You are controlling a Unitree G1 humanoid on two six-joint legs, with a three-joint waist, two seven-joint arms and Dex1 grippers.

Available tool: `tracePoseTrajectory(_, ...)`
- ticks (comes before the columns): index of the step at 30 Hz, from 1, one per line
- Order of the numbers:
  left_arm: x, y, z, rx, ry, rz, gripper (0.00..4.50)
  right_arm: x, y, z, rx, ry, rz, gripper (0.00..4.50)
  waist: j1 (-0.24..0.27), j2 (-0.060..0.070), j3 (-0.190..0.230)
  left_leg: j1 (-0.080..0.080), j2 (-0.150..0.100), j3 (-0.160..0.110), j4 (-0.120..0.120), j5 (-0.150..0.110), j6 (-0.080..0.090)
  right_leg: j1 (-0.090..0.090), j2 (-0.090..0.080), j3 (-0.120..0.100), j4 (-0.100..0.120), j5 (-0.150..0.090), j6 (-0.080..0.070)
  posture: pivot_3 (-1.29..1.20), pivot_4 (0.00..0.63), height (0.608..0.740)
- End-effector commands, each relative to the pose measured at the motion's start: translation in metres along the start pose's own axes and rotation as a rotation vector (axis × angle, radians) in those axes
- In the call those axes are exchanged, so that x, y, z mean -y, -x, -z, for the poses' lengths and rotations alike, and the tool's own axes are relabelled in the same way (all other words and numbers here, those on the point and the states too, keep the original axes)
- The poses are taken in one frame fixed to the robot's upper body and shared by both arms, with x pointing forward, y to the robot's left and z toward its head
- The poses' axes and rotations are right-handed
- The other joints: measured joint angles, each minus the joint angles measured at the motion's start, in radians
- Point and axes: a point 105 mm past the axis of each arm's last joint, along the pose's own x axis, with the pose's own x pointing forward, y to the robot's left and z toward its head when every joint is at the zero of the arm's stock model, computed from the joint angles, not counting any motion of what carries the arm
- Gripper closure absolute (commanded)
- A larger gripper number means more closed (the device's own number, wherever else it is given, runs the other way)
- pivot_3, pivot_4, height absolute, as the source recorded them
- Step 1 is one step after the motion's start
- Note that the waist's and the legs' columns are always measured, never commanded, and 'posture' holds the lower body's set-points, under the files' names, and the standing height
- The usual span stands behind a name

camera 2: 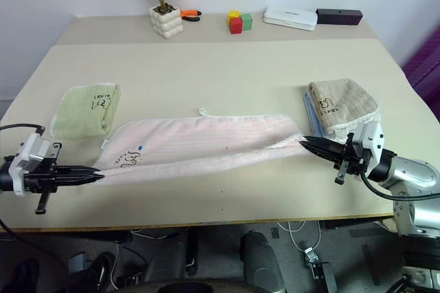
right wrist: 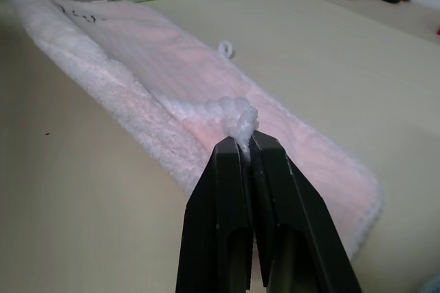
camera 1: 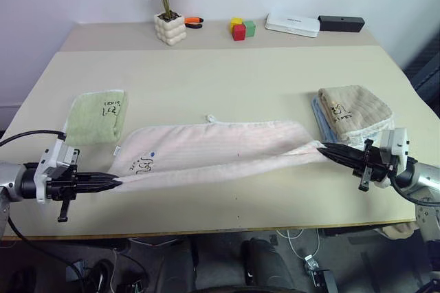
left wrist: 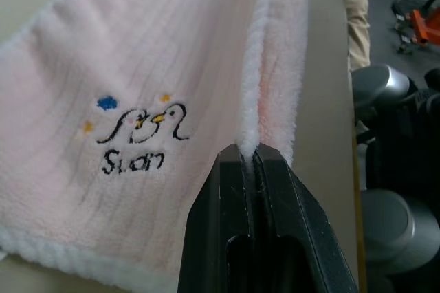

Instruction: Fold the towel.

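Pink terry cloth, the towel (camera 1: 206, 150), is lying lengthwise across the near half of the table (camera 1: 220, 80), not yet doubled along its long axis: the near long edge is only just lifted, so that the embroidered face is still showing with the loop tag on its far edge. The first fold therefore appears only just begun and not yet laid down, since both near corners are hanging pinched above the tabletop; judging from this, carrying the edge over, releasing it and folding the strip across its length are what is left.

The left gripper (camera 1: 113, 182) is clamping the towel's corner at the end bearing the dark embroidered mark, its black fingers pressed together on the fluffy edge, as the left wrist view is showing. The right gripper (camera 1: 328, 148) is likewise pinching a bunched tuft of the opposite corner. The cloth is sagging slightly between the two grippers.

A green folded towel (camera 1: 97, 115) is resting just beyond the left end, and a beige folded towel (camera 1: 354, 111) just beyond the right end.
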Motion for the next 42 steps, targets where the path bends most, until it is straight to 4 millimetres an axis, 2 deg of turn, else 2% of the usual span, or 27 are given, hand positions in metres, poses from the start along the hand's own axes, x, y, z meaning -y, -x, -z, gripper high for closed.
tracePoseTrajectory(1, -0.027, 0.003, -0.019, 0.079, -0.082, -0.136, 4.50, 0.021, -0.002, -0.016, 0.063, 0.048, 0.102, 4.47, 0.002, 0.000, 0.000, 0.000, 0.000, 0.000, 0.000, 0.000, 0.000, 0.000, 0.000, 0.000, 0.000, 0.000, 0.000, 0.00, 0.150, 0.735)
tracePoseTrajectory(3, -0.047, -0.004, -0.021, 0.079, -0.178, -0.215, 4.50, 0.031, -0.012, -0.016, 0.077, 0.081, 0.145, 4.47, 0.003, 0.000, 0.000, 0.001, 0.000, -0.001, 0.001, 0.000, 0.000, 0.001, 0.001, -0.001, 0.000, 0.001, 0.002, 0.00, 0.150, 0.735)
tracePoseTrajectory(6, -0.059, -0.012, -0.022, 0.087, -0.232, -0.240, 4.50, 0.042, -0.018, -0.017, 0.085, 0.104, 0.206, 4.47, 0.001, 0.000, 0.000, 0.001, 0.000, -0.001, 0.001, 0.000, 0.000, 0.002, 0.001, 0.000, 0.000, 0.002, 0.003, 0.00, 0.150, 0.735)
tracePoseTrajectory(9, -0.080, -0.020, -0.024, 0.073, -0.306, -0.331, 4.50, 0.047, -0.024, -0.015, 0.076, 0.129, 0.232, 4.47, 0.002, 0.000, 0.000, 0.001, 0.000, -0.001, 0.000, 0.000, 0.001, 0.002, 0.001, 0.000, -0.002, 0.002, 0.003, 0.00, 0.150, 0.735)
tracePoseTrajectory(16, -0.105, -0.030, -0.020, 0.044, -0.357, -0.430, 4.50, 0.056, -0.038, -0.006, 0.049, 0.165, 0.291, 4.47, -0.002, 0.000, 0.000, 0.001, 0.000, 0.000, 0.000, 0.000, 0.001, 0.002, 0.001, 0.000, -0.002, 0.002, 0.003, 0.00, 0.150, 0.735)
tracePoseTrajectory(26, -0.117, -0.037, -0.007, -0.007, -0.345, -0.496, 4.50, 0.069, -0.052, 0.005, -0.017, 0.235, 0.379, 4.47, -0.001, 0.000, 0.000, 0.001, 0.000, 0.000, 0.000, 0.000, 0.000, 0.002, 0.001, 0.000, -0.002, 0.002, 0.003, 0.00, 0.150, 0.735)
tracePoseTrajectory(33, -0.117, -0.050, -0.001, 0.011, -0.276, -0.472, 4.50, 0.071, -0.056, 0.015, -0.035, 0.156, 0.393, 4.47, -0.002, 0.000, 0.000, 0.001, 0.000, 0.000, 0.000, 0.000, 0.000, 0.002, 0.001, 0.000, -0.001, 0.002, 0.003, 0.00, 0.150, 0.735)
tracePoseTrajectory(35, -0.117, -0.052, 0.001, 0.038, -0.194, -0.461, 4.50, 0.071, -0.057, 0.018, -0.049, 0.142, 0.387, 4.47, -0.002, 0.000, -0.001, 0.001, 0.000, 0.000, 0.000, 0.000, 0.000, 0.002, 0.001, 0.000, -0.001, 0.002, 0.003, 0.00, 0.150, 0.735)
tracePoseTrajectory(36, -0.118, -0.052, 0.001, 0.059, -0.158, -0.471, 4.20, 0.070, -0.057, 0.020, -0.050, 0.128, 0.382, 4.49, -0.002, 0.000, -0.001, 0.001, 0.000, 0.000, 0.000, 0.000, 0.000, 0.002, 0.001, 0.000, -0.001, 0.002, 0.003, 0.00, 0.150, 0.735)
tracePoseTrajectory(39, -0.118, -0.052, 0.002, 0.047, -0.173, -0.489, 3.10, 0.070, -0.059, 0.019, -0.039, 0.093, 0.378, 3.59, -0.002, 0.000, -0.001, 0.001, 0.000, 0.000, 0.000, 0.000, 0.000, 0.002, 0.001, 0.000, -0.001, 0.002, 0.003, 0.00, 0.150, 0.735)
tracePoseTrajectory(42, -0.117, -0.050, 0.001, 0.042, -0.201, -0.491, 1.60, 0.071, -0.059, 0.019, -0.046, 0.102, 0.390, 2.17, -0.002, 0.000, -0.001, 0.001, 0.000, 0.000, 0.000, 0.000, 0.000, 0.002, 0.001, 0.000, -0.001, 0.002, 0.003, 0.00, 0.150, 0.735)
